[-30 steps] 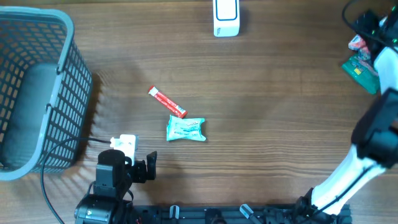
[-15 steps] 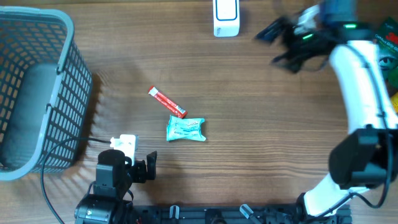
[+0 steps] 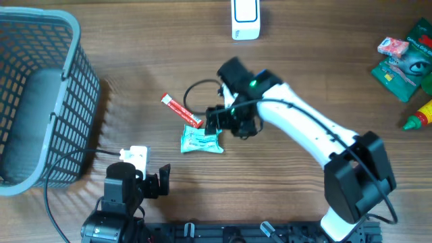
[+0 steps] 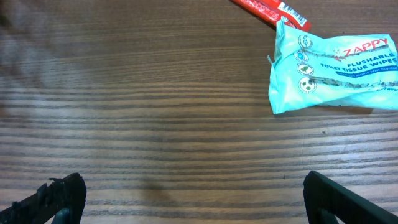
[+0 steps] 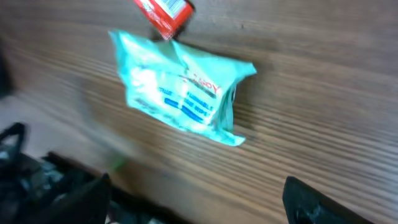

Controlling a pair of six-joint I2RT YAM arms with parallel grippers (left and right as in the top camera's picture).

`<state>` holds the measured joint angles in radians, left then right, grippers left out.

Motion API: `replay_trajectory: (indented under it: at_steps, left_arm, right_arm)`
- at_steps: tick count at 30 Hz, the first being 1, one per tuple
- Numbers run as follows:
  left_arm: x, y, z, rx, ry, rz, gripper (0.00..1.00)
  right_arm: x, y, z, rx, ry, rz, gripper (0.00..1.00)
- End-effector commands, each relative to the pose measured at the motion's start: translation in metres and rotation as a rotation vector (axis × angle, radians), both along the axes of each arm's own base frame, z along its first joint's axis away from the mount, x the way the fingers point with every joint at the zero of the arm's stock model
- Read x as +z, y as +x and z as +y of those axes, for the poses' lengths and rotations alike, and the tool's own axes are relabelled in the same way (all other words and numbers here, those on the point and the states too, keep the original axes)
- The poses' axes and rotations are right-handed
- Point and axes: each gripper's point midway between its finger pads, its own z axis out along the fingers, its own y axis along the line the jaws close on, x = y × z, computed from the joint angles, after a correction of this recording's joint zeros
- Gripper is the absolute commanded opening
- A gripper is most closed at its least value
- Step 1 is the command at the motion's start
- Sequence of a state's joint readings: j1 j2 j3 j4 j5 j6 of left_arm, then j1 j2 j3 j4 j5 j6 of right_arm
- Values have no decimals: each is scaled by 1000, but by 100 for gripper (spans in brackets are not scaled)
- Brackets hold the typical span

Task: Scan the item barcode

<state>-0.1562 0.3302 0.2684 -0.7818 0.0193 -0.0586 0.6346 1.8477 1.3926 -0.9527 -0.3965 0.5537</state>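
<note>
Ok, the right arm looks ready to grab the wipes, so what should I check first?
1. Right claw open: ok, fingers wide apart.
2. Lined up on wipes pack: cannot tell; the pack lies ahead of the claw and the wrist view is blurred.
3. Red stick clear of the grip: not ok; its end meets the pack's edge.
4. Barcode side: cannot tell; only the printed front shows.
5. Scanner in view: ok, at the far edge.
6. Left claw clear: ok, open, apart from the pack.
</note>
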Motion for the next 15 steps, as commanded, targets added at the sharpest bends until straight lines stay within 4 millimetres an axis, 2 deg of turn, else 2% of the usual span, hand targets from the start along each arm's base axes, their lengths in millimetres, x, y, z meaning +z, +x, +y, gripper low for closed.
replay_trajectory:
  at_steps: [1, 2, 4, 6, 8, 12, 15]
  left_arm:
    - [0, 0, 1, 3, 5, -3, 100]
    - [0, 0, 1, 3, 5, -3, 100]
    - [0, 0, 1, 3, 5, -3, 100]
    - [0, 0, 1, 3, 5, -3, 100]
    - [0, 0, 1, 3, 5, -3, 100]
    - [0, 0, 1, 3, 5, -3, 100]
    - [0, 0, 1, 3, 5, -3, 100]
  right_arm:
    - [-29, -1, -3, -33, -50, -27, 47]
    - [-31, -5, 0, -25, -32, -15, 28]
    - [-31, -19, 9, 18, 20, 28, 4]
    - [-23, -38, 30, 157, 124, 38, 4]
    - [-21, -43, 38, 189, 141, 31, 4]
    - [-23, -38, 50, 204, 132, -46, 4]
    - [-31, -30, 53, 140, 86, -72, 4]
